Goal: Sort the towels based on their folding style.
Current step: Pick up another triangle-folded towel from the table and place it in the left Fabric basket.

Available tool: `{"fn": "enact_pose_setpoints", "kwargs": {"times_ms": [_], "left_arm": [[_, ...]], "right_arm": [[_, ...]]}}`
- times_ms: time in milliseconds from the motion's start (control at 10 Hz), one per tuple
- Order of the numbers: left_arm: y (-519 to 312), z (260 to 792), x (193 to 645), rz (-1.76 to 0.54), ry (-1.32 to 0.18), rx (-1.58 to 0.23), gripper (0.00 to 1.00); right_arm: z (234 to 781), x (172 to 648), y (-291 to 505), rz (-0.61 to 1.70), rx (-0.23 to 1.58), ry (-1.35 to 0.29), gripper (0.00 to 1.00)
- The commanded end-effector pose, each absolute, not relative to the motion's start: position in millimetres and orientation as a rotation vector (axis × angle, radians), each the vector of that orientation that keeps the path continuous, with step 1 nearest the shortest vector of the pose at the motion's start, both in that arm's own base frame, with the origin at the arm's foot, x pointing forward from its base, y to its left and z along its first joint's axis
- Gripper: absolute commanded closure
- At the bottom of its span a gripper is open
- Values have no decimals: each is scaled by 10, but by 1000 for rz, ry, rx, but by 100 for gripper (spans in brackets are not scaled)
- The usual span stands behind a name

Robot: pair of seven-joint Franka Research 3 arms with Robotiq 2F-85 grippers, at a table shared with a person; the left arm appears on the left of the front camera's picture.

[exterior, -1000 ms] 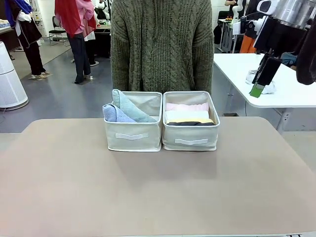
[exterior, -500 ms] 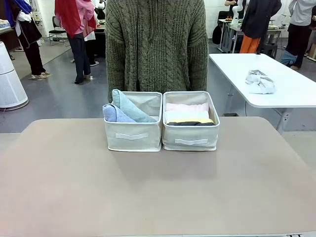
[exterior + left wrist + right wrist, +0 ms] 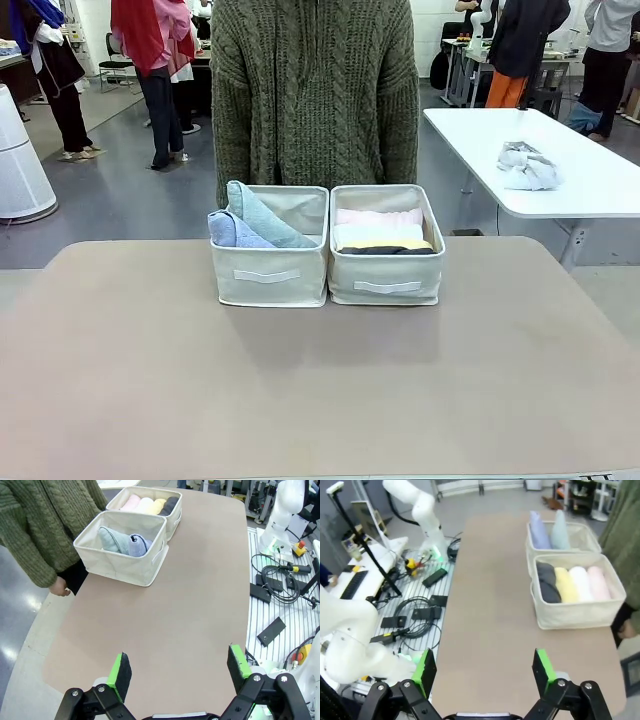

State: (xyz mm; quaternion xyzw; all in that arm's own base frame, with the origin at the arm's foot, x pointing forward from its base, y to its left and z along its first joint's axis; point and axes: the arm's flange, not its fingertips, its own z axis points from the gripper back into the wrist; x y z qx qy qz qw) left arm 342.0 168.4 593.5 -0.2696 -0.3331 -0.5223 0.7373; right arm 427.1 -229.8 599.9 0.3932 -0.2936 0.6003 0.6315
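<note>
**Sorting looked finished: cones in one bin, rolls in the other**

Spanning the scene, the worktop (image 3: 320, 380) lay bare ahead of both claws, which hung high and well back from the bins, probably because nothing was left to lift. The left claw (image 3: 177, 672) stood released, its green pads wide apart and gripping nothing; the right claw (image 3: 482, 672) was released and empty too. Far ahead of the left claw sat the nearer bin (image 3: 120, 562), holding the two cone-folded towels, the pale grey-green towel (image 3: 112, 539) and the light blue towel (image 3: 140, 544), tips up. Touching it, farther off, the second bin (image 3: 386, 275) kept the four rolls side by side: pale pink towel (image 3: 599, 582), white towel (image 3: 581, 582), yellow towel (image 3: 565, 584), dark grey towel (image 3: 548, 584). Each style thus had its own bin.
</note>
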Motion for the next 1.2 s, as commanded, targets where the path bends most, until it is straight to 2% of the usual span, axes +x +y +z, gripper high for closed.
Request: {"fn": "enact_pose_setpoints", "kwargs": {"times_ms": [0,300,400,1100], "left_arm": [[1681,5902,3414,-1159,-761,-583,0],[1681,5902,3414,-1159,-761,-583,0],[1681,5902,3414,-1159,-761,-583,0],[1681,5902,3414,-1159,-761,-583,0]], "right_arm": [[6135,4126,-2363,1333,814,-836,0],[6121,4050,-2397,1195,745,-945,0],[6200,4091,-2573,1292,791,-866,0],[6200,4091,-2573,1292,791,-866,0]]}}
